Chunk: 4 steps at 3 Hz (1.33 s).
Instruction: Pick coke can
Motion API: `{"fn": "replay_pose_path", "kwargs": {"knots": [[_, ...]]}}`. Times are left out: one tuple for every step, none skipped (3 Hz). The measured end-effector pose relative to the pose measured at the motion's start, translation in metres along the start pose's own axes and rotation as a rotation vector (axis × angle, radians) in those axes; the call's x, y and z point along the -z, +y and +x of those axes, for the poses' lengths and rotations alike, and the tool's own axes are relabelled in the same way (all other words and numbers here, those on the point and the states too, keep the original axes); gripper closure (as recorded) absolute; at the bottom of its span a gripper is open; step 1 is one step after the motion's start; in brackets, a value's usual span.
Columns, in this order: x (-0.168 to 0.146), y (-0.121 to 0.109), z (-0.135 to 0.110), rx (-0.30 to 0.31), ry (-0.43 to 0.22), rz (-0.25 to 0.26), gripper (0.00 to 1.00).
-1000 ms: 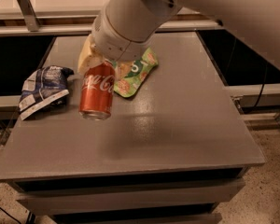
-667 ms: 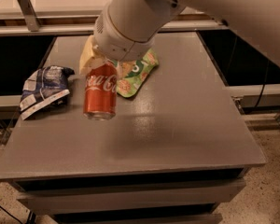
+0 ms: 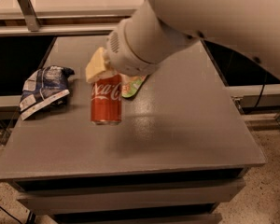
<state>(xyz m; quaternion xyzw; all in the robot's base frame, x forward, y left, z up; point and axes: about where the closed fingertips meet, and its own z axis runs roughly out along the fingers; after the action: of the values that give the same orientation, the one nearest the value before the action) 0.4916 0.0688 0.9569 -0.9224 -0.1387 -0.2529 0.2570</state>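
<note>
Coke can (image 3: 106, 99) now stands upright. A second ago it hung tilted, and it has since shifted a little right, toward the middle of the counter (image 3: 186, 125). Gripper (image 3: 102, 73) is clamped on the can's top end; one cream finger (image 3: 97, 66) shows over the rim, and the white arm (image 3: 144, 41) hides the rest. Cannot tell whether the base touches the counter or hangs just above it. My read: grasp made, level carry under way.

Can is red, white script facing out, no dents seen. Blue-and-white chip bag (image 3: 44, 88) lies to its left, green snack bag (image 3: 130, 85) just behind.

Smooth white arm (image 3: 214, 13), rounded wrist collar (image 3: 133, 48), gripper (image 3: 106, 76) with cream fingers (image 3: 97, 65) atop the coke can (image 3: 106, 101).
</note>
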Motion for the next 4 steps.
{"fn": "replay_pose_path", "kwargs": {"knots": [[0.015,0.008,0.003,-0.007,0.12,0.099,1.0],[0.029,0.011,0.004,0.029,0.161,0.113,1.0],[0.028,0.015,0.005,0.053,0.193,0.116,1.0],[0.032,0.027,0.011,0.052,0.267,0.167,1.0]]}}
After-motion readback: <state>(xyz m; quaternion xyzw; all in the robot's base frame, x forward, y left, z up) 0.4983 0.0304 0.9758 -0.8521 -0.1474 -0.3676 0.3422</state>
